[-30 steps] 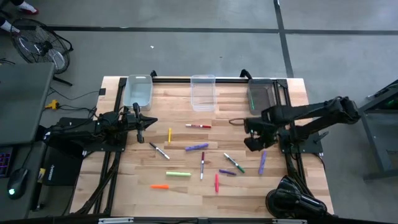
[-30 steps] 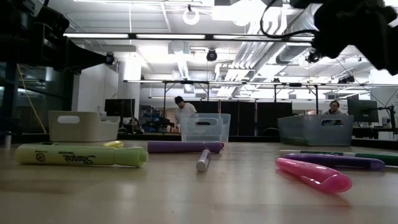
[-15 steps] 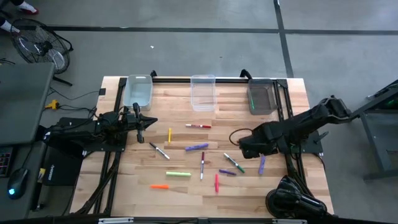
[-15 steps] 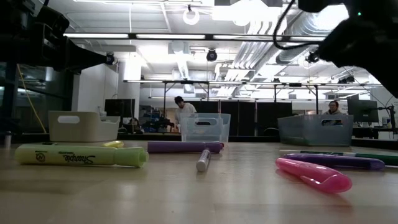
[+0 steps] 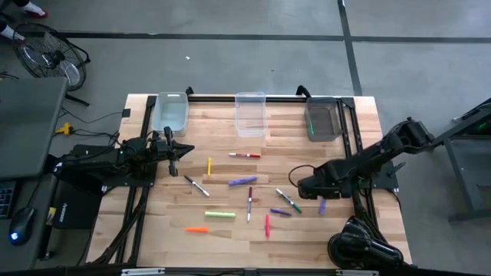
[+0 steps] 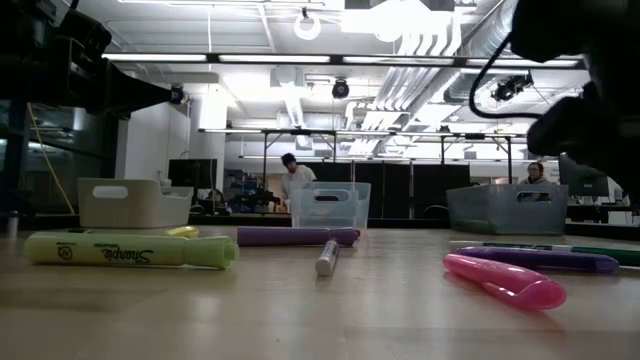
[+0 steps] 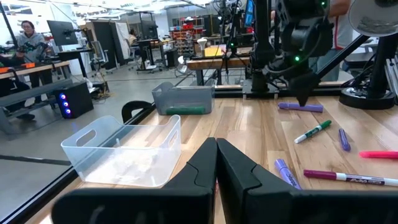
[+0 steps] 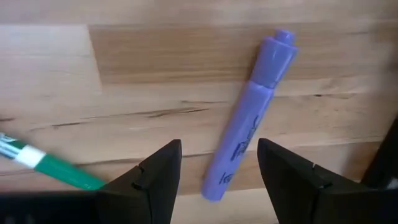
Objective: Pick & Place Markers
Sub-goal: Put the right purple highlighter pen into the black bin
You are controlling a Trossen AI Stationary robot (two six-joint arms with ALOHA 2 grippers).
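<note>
Both fingers of our right gripper (image 8: 217,180) now part open, lowered over the purple marker (image 8: 249,118) at right of centre — grasp next — left gripper (image 7: 216,163) shut, waiting.

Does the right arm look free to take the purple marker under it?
Probably yes: the right tool is open with the purple marker lying between its fingers, and nothing covers it. The green marker lies off to one side.
</note>
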